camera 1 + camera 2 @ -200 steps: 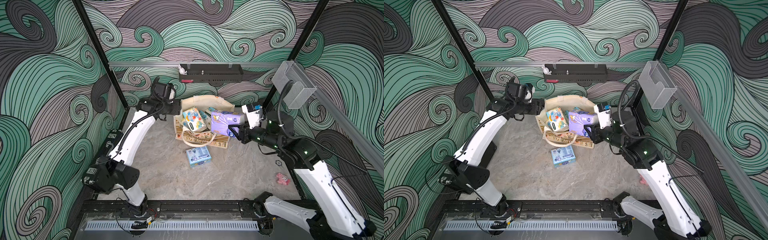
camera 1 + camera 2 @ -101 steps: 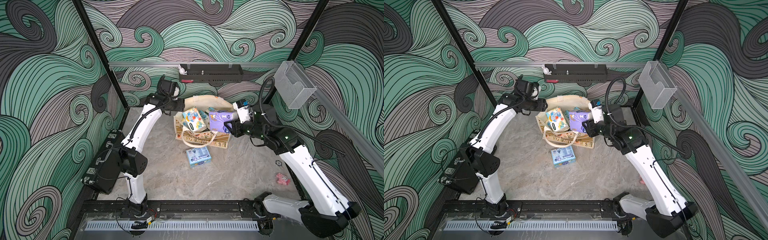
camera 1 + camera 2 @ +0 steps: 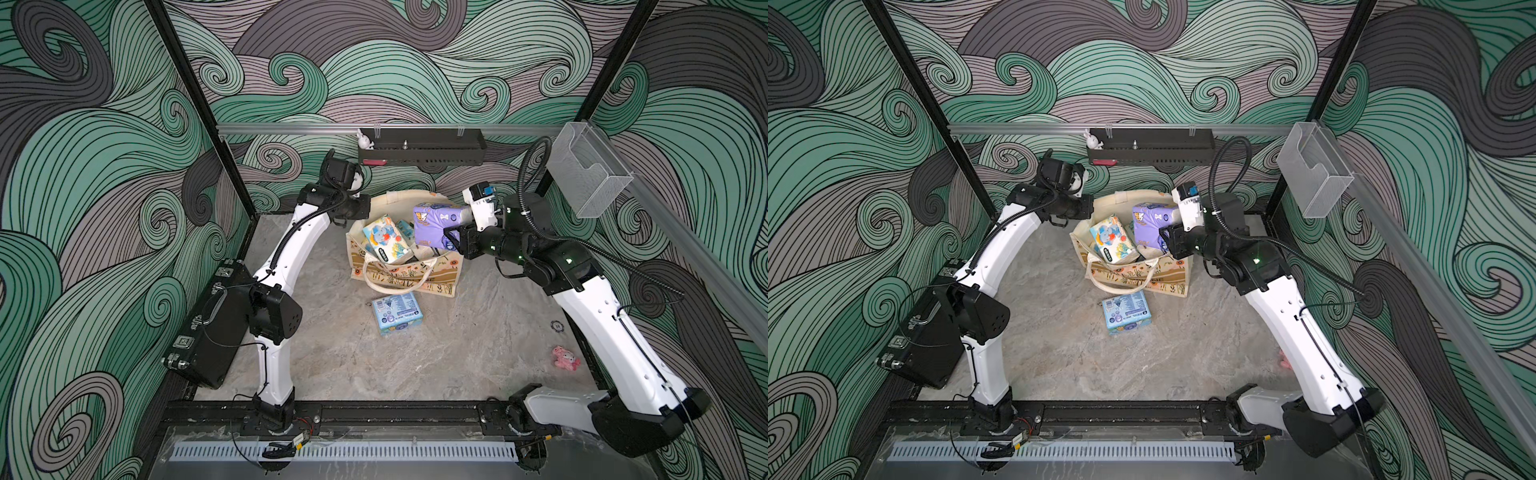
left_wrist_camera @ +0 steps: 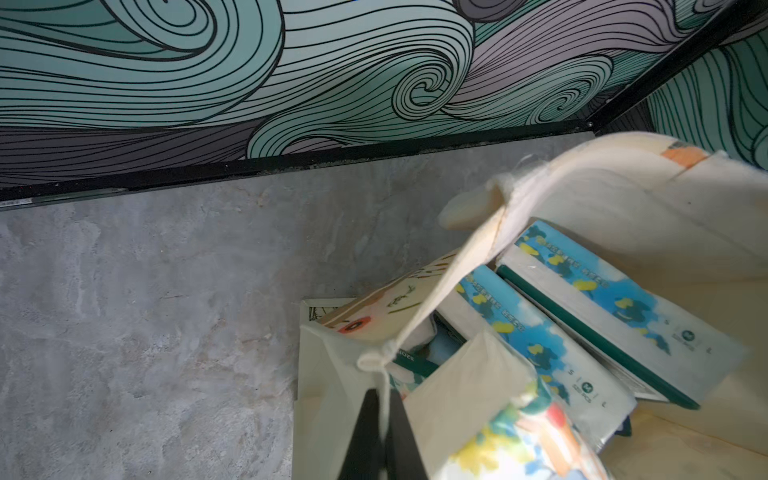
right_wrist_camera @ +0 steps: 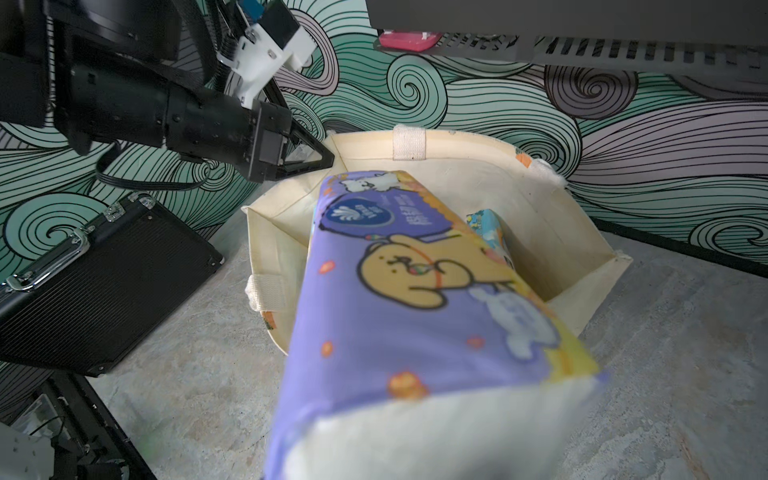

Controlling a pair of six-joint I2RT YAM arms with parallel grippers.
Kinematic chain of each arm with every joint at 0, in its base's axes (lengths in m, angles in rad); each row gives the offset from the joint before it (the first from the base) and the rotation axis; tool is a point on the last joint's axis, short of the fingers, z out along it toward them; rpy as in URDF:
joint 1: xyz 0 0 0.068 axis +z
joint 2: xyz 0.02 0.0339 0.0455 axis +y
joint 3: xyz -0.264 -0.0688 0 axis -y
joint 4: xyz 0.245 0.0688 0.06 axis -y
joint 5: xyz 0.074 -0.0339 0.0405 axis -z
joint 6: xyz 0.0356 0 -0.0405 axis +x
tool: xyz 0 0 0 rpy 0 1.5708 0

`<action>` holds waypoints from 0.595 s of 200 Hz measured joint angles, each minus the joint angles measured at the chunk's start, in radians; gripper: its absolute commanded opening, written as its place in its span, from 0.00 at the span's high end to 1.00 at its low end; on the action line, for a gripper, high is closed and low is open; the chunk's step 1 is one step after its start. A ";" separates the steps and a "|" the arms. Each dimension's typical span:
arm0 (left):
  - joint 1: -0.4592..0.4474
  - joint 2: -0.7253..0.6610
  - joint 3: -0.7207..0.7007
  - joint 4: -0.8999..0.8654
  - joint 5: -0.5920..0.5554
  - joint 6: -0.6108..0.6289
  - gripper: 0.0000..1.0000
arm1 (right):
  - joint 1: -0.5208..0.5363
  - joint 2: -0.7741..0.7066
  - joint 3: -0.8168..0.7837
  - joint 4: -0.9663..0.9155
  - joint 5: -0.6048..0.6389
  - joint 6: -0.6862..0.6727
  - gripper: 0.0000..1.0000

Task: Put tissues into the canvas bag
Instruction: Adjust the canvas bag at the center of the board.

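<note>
The cream canvas bag (image 3: 415,279) (image 3: 1142,275) stands open at the back of the table. Inside it lean an elephant-print tissue pack (image 3: 384,241) (image 3: 1113,243) and blue-flowered packs (image 4: 582,291). My left gripper (image 3: 367,209) (image 4: 384,419) is shut on the bag's left rim (image 4: 540,183), thin fabric pinched between its black fingers. My right gripper (image 3: 442,232) (image 3: 1163,237) is shut on a purple tissue pack (image 3: 434,222) (image 5: 415,311), held tilted over the bag's mouth; the pack hides the fingertips in the right wrist view. A light blue pack (image 3: 397,312) (image 3: 1126,311) lies on the table in front of the bag.
A black hard case (image 3: 212,328) leans at the left edge beside the left arm. A black shelf (image 3: 419,147) hangs on the back rail above the bag, and a clear holder (image 3: 588,174) on the right rail. A small pink plush (image 3: 565,358) lies at the right.
My left gripper has swung in to the bag's left rim and shut on it. The right arm has carried the purple pack further over the bag's mouth.
</note>
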 measured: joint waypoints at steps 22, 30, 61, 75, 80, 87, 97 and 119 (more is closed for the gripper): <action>0.003 -0.121 -0.201 0.113 0.044 -0.001 1.00 | 0.000 -0.016 -0.091 0.016 -0.002 0.007 0.60; 0.003 -0.192 -0.310 0.176 0.060 -0.003 1.00 | 0.000 -0.034 -0.135 0.015 -0.001 0.010 0.61; 0.003 -0.447 -0.640 0.339 0.107 -0.009 1.00 | 0.011 -0.161 -0.311 -0.002 0.000 0.034 0.61; 0.001 -0.517 -0.722 0.380 0.124 -0.012 1.00 | 0.023 -0.233 -0.370 -0.026 0.002 0.047 0.61; 0.001 -0.534 -0.742 0.394 0.129 -0.013 1.00 | 0.026 -0.257 -0.386 -0.035 0.005 0.051 0.61; 0.001 -0.553 -0.769 0.410 0.135 -0.016 1.00 | 0.029 -0.287 -0.404 -0.048 0.007 0.056 0.61; 0.001 -0.572 -0.798 0.433 0.142 -0.021 1.00 | 0.033 -0.321 -0.413 -0.068 0.017 0.064 0.61; 0.000 -0.588 -0.838 0.481 0.157 -0.035 1.00 | 0.034 -0.348 -0.365 -0.126 0.069 0.062 0.62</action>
